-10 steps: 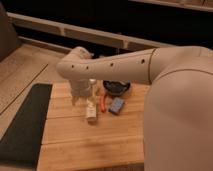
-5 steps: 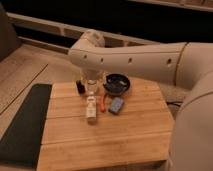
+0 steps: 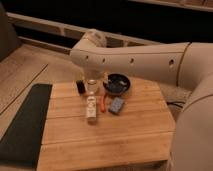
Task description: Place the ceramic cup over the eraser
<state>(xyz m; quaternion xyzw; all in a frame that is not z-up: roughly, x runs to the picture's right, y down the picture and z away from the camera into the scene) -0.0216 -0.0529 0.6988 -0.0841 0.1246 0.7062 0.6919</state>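
Camera view: a robot arm (image 3: 135, 57) is reaching in from the right, crossing above a wooden table (image 3: 130, 137).
Ceramic cup: the ceramic cup (image 3: 92, 87) is standing upright near the table's far edge and appears to be resting on the boards.
Eraser: the eraser (image 3: 80, 87) is standing upright just beside the cup, on the side toward the black mat (image 3: 25, 125). Whether the two are touching cannot be made out.
Gripper: the gripper (image 3: 93, 78) is hanging from the wrist directly over the cup. It is open and not clamping the cup, but I cannot tell how wide its spread is.
Neighbours: a dark bowl (image 3: 118, 84) is sitting just beyond the cup's other side. A white oblong piece (image 3: 91, 107) and a blue block (image 3: 116, 105) are lying nearer the front.
Step in hand: judging by the pose, the arm is moving up, away from the cup.
Doing it well: the grip should be squared on the cup wall. The lift should go straight up, clear of eraser and bowl. The mouth then wants turning downward and centring over the eraser. A slow descent should keep the rim from tipping the block.
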